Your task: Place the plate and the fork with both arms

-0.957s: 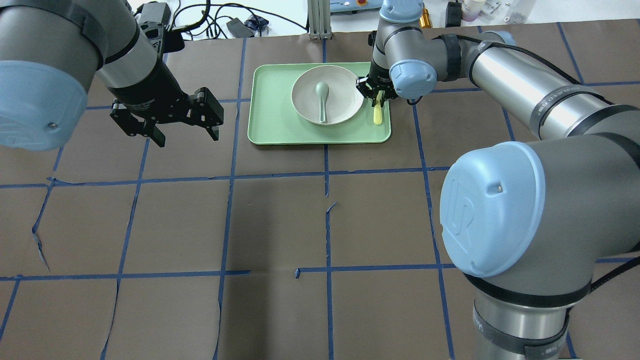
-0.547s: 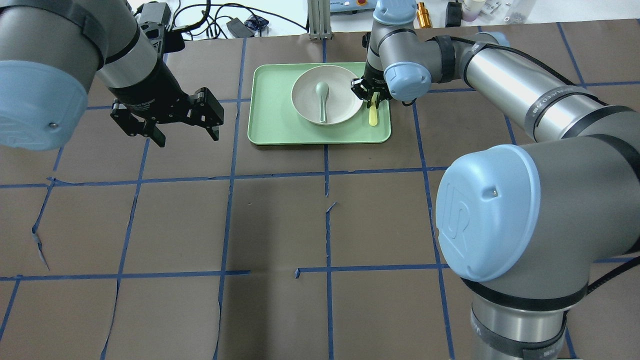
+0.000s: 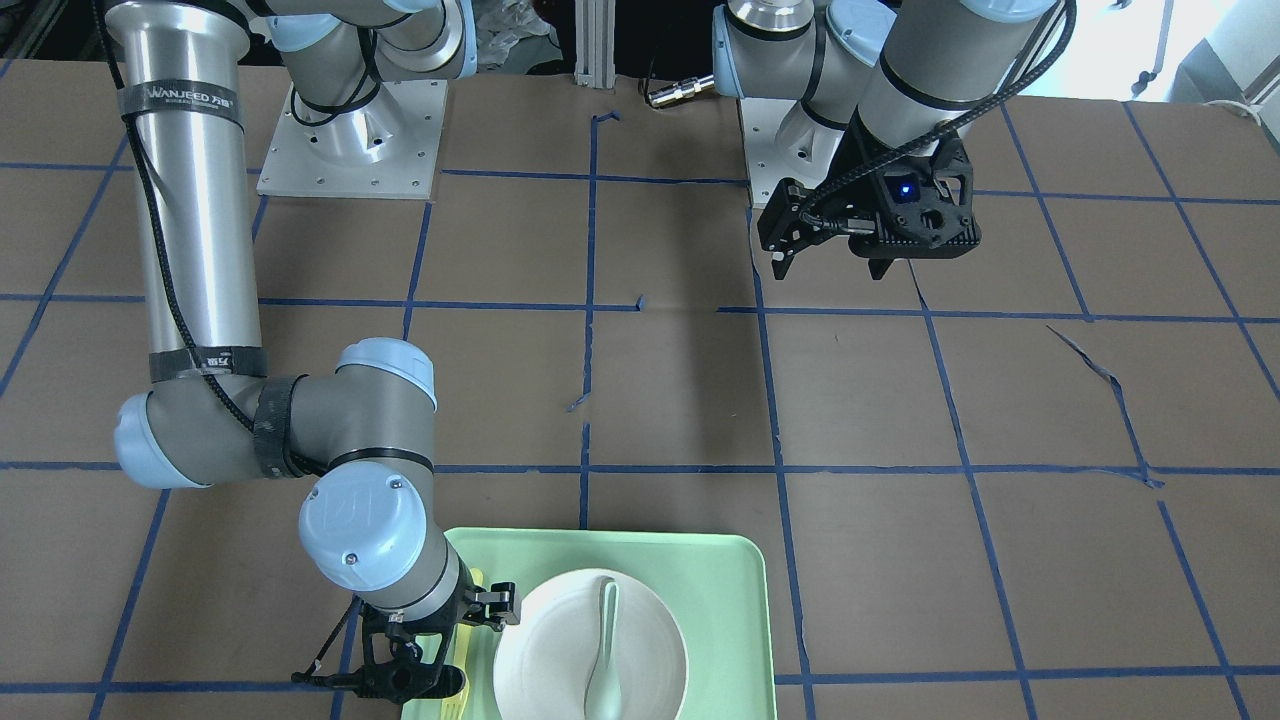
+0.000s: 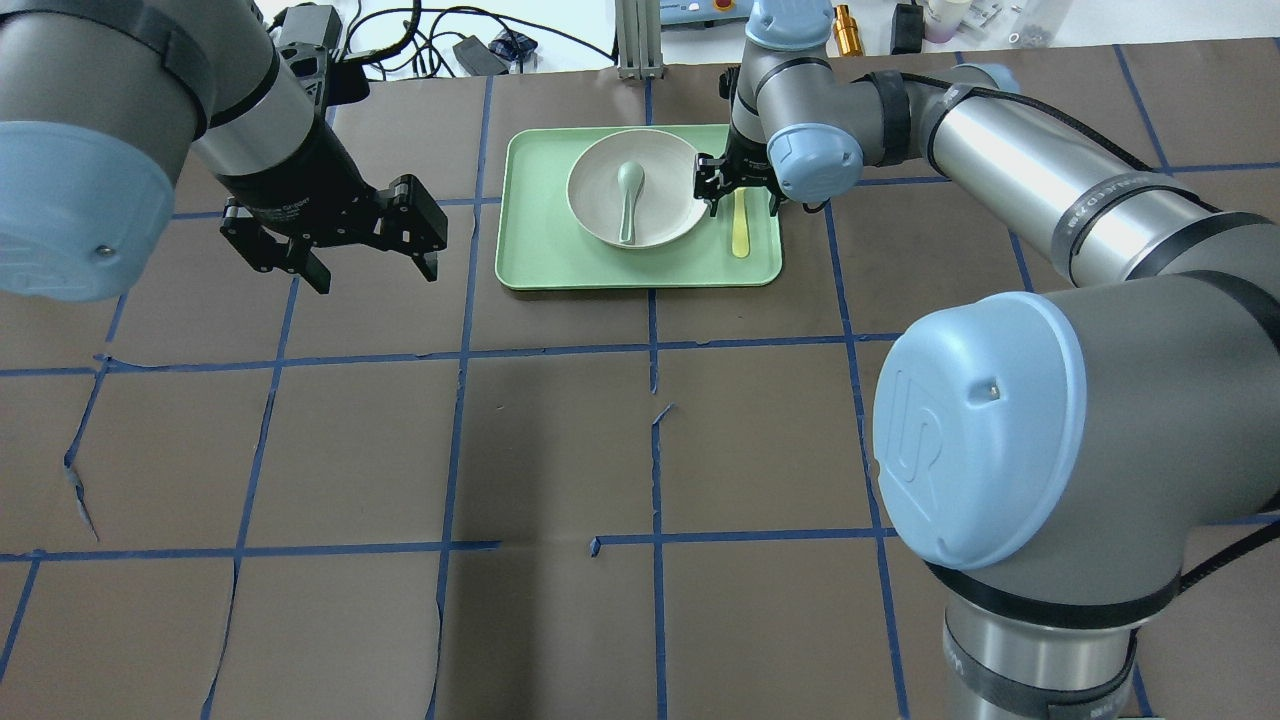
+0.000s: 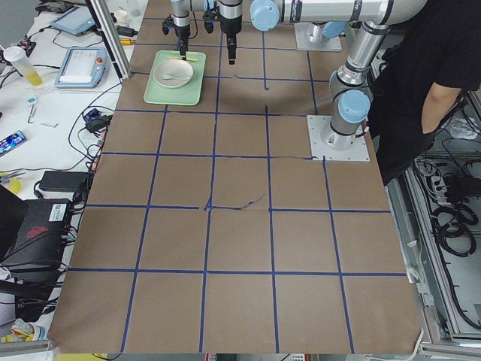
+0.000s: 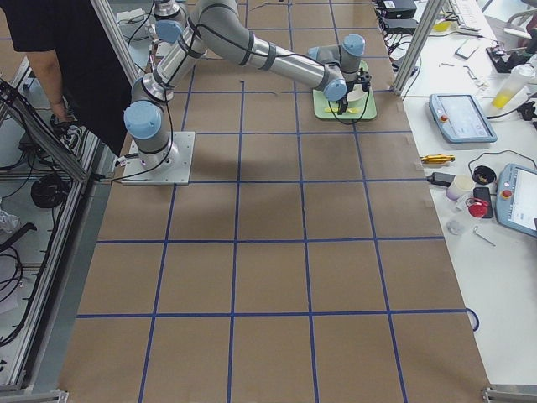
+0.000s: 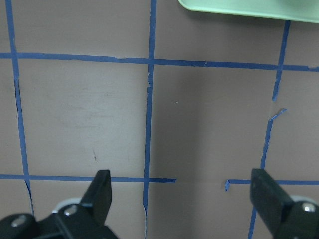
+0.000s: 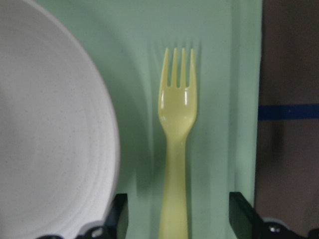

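Note:
The off-white plate [image 4: 655, 205] sits on the pale green tray [image 4: 545, 255] with a grey-green spoon [image 4: 627, 200] in it. The pale yellow fork [image 4: 740, 232] lies flat on the tray just right of the plate; the right wrist view shows it [image 8: 176, 149] between the plate [image 8: 50, 124] and the tray's edge. My right gripper [image 4: 741, 192] is open and low over the fork's handle, one finger on each side, one finger [image 8: 119, 214] against the plate's rim. My left gripper [image 4: 370, 250] is open and empty above the table, left of the tray.
Brown paper with blue tape lines covers the table [image 4: 560, 440]. Cables and small items lie beyond the far edge [image 4: 450, 40]. In the front-facing view the tray [image 3: 720, 590] is at the bottom edge and my left gripper [image 3: 830, 262] hovers near its base.
My right gripper has shifted left, and the plate has slid left on the tray. More of the fork now shows, lying flat. The left arm has not moved.

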Controlling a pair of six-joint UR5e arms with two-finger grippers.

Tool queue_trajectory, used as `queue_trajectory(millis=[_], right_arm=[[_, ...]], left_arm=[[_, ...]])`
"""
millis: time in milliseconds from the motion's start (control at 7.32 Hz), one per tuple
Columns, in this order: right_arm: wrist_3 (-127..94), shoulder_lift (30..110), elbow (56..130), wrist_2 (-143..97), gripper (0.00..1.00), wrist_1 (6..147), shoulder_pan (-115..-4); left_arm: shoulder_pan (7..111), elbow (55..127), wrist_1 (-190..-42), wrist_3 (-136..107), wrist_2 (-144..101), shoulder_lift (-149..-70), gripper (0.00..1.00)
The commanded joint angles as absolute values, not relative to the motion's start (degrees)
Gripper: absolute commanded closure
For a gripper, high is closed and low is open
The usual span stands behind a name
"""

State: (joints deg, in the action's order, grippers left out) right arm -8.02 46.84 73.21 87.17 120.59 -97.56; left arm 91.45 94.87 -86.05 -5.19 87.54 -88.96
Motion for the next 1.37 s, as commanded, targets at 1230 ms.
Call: queue_trajectory(millis=[1230], right_arm=[[-7.12, 87.09, 87.65, 93.58, 0.0, 94.05, -96.42]], left_arm=[[91.49, 94.83, -86.04, -5.01, 87.89, -88.59, 0.0]])
